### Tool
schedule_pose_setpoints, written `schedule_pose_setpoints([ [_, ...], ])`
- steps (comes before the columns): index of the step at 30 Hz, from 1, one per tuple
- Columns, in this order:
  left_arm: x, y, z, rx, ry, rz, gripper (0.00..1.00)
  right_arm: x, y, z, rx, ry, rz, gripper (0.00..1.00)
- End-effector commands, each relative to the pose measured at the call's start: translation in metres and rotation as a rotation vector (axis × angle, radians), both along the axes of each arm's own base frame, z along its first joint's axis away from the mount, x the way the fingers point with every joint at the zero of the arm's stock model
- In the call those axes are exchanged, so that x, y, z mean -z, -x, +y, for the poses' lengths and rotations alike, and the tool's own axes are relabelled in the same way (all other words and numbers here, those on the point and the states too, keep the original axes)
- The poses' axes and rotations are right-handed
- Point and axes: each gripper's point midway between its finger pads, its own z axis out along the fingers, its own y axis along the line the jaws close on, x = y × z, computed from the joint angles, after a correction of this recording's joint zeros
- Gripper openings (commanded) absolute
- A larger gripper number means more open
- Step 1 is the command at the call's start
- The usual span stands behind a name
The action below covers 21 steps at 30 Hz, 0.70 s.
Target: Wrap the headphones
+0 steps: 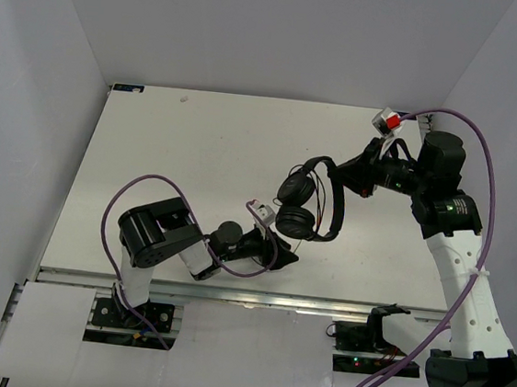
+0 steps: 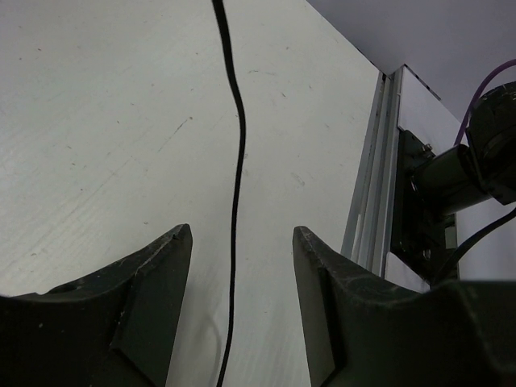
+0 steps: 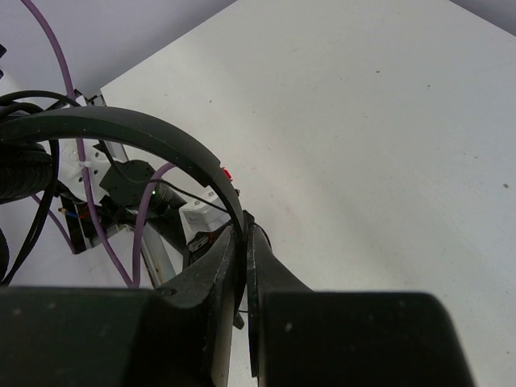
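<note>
The black headphones (image 1: pixel 309 199) are held up above the table's middle, two ear cups (image 1: pixel 293 221) hanging on the left side. My right gripper (image 1: pixel 341 178) is shut on the curved headband (image 3: pixel 145 129), which the right wrist view shows pinched between its fingertips (image 3: pixel 244 227). My left gripper (image 1: pixel 283 255) sits low, just below the ear cups, and is open. In the left wrist view the thin black cord (image 2: pixel 238 161) runs over the table and passes between the spread fingers (image 2: pixel 240 230) without being pinched. The plug is not visible.
The table's metal front rail (image 2: pixel 371 193) lies just to the near side of my left gripper. Purple arm cables (image 1: pixel 486 180) loop by the right arm and over the left arm (image 1: pixel 139 186). White walls enclose the table on three sides.
</note>
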Motion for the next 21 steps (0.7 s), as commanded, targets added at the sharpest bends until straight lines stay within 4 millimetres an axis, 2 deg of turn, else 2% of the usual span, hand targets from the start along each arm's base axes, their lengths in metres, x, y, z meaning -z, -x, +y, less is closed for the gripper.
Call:
schedule_pose_setpoints([
  [1, -0.132, 0.009, -0.002, 0.042, 0.438, -0.276, 0.65, -0.028, 0.005, 0.001, -0.023, -0.043, -0.067, 0.08],
  [5, -0.134, 0.007, -0.005, 0.044, 0.429, -0.276, 0.67, -0.028, 0.006, 0.002, -0.032, -0.05, -0.061, 0.08],
  [8, -0.132, 0.007, -0.015, 0.072, 0.423, -0.268, 0.66, -0.027, 0.007, 0.002, -0.031, -0.051, -0.06, 0.08],
  [13, -0.114, -0.002, -0.038, 0.055, 0.317, -0.275, 0.66, -0.026, 0.009, 0.002, -0.034, -0.052, -0.06, 0.08],
  [15, -0.114, -0.006, -0.04, 0.037, 0.306, -0.28, 0.65, -0.025, 0.01, 0.002, -0.037, -0.052, -0.058, 0.08],
  [17, -0.112, -0.007, -0.04, 0.032, 0.299, -0.285, 0.6, -0.025, 0.011, 0.001, -0.035, -0.052, -0.06, 0.08],
  [19, -0.109, -0.007, -0.042, 0.039, 0.287, -0.277, 0.48, -0.026, 0.011, 0.001, -0.036, -0.054, -0.061, 0.08],
  [21, -0.104, -0.007, -0.043, 0.041, 0.276, -0.264, 0.41, -0.026, 0.011, 0.001, -0.036, -0.056, -0.058, 0.08],
])
